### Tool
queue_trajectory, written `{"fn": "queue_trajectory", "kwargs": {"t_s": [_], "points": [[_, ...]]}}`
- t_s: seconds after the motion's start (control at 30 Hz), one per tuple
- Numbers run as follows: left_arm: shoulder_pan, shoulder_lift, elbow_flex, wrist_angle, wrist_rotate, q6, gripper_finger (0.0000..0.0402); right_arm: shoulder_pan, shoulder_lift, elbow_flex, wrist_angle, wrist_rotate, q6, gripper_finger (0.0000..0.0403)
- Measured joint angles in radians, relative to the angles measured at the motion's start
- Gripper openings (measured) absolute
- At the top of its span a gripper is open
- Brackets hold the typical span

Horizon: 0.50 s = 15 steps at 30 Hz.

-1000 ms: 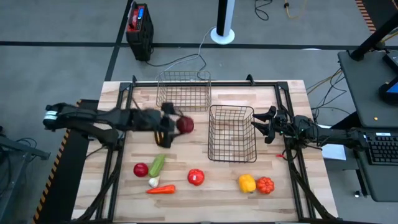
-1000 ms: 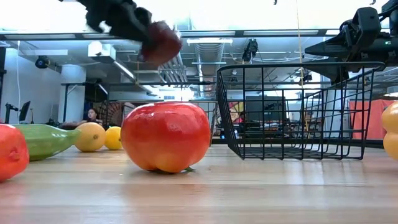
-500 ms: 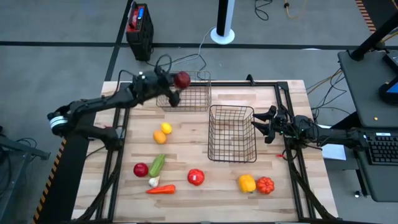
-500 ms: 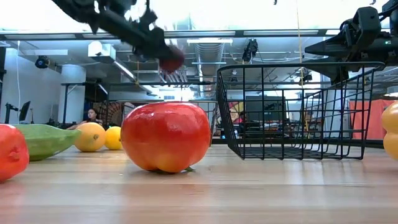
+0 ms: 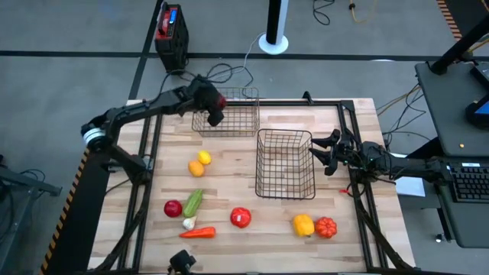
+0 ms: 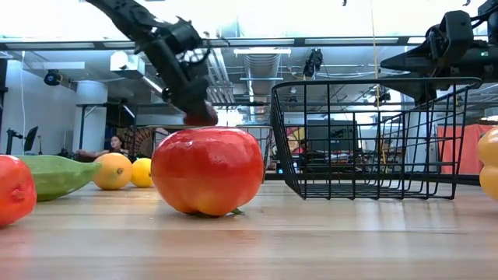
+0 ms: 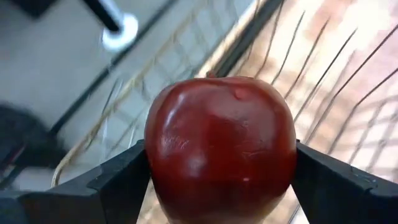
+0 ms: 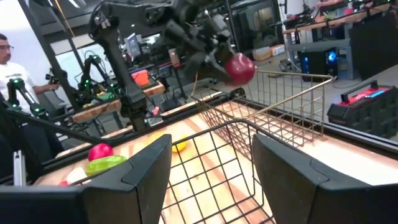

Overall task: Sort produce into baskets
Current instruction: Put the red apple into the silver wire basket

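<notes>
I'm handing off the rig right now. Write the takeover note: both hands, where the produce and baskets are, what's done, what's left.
Left hand: shut on the dark red apple, over the far basket, apple not yet released.
Right hand: open, empty, waiting at the near basket on its right side.
Done: nothing shows inside either basket.
Left: drop the apple, then sort the yellow and orange round pieces, red piece, cucumber, garlic, carrot, tomato, yellow pepper and small pumpkin, all on the table.

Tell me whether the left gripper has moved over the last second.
Yes. The left gripper, shut on the dark red apple, swung from above the mid-table boards to the far basket, away from the yellow and orange pieces.
</notes>
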State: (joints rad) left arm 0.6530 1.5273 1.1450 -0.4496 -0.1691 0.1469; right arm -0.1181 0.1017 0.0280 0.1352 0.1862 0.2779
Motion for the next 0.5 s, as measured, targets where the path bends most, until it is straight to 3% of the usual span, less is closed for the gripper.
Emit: {"fn": "queue_trajectory", "kwargs": {"t_s": [0.27,0.5], "points": [[0.001,0.179,0.207,-0.316,-0.005,0.182,0.032,0.0,0.0,0.0,-0.004,0.0,0.001,0.0215],[0.002,0.239,0.245,-0.363,-0.005,0.457,0.032,0.0,0.0,0.0,-0.005,-0.001,0.002,0.0215]]}}
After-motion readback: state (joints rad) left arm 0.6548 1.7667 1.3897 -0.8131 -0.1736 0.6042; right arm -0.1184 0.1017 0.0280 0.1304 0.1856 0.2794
